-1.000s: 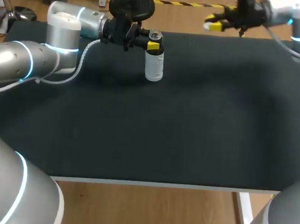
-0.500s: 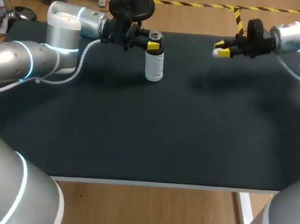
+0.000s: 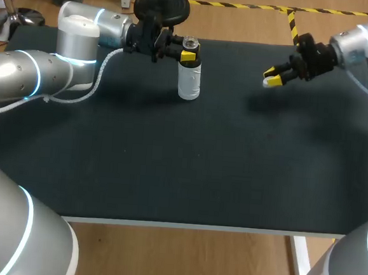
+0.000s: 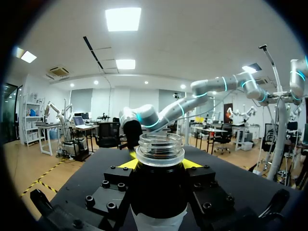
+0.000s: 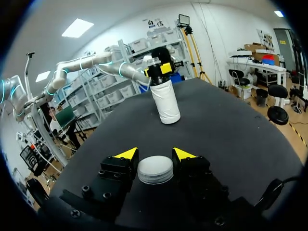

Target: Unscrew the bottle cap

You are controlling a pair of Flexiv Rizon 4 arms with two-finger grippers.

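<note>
Head view: the bottle (image 3: 189,80) stands upright near the bench's (image 3: 200,177) far edge, left of middle, its neck open. The left jaws clamp it just below the neck, with the left arm (image 3: 76,46) level along that edge. In the left wrist view the bottle hides most of both yellow tips, and its base is cut off. Well apart, over the bench's far right, the right jaws hold the white cap (image 5: 155,170), with the right arm (image 3: 363,43) angled downward.

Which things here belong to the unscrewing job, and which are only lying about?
Job:
white bottle, mouth open, held by left gripper
white cap, held by right gripper

Not the job:
only the black table
</note>
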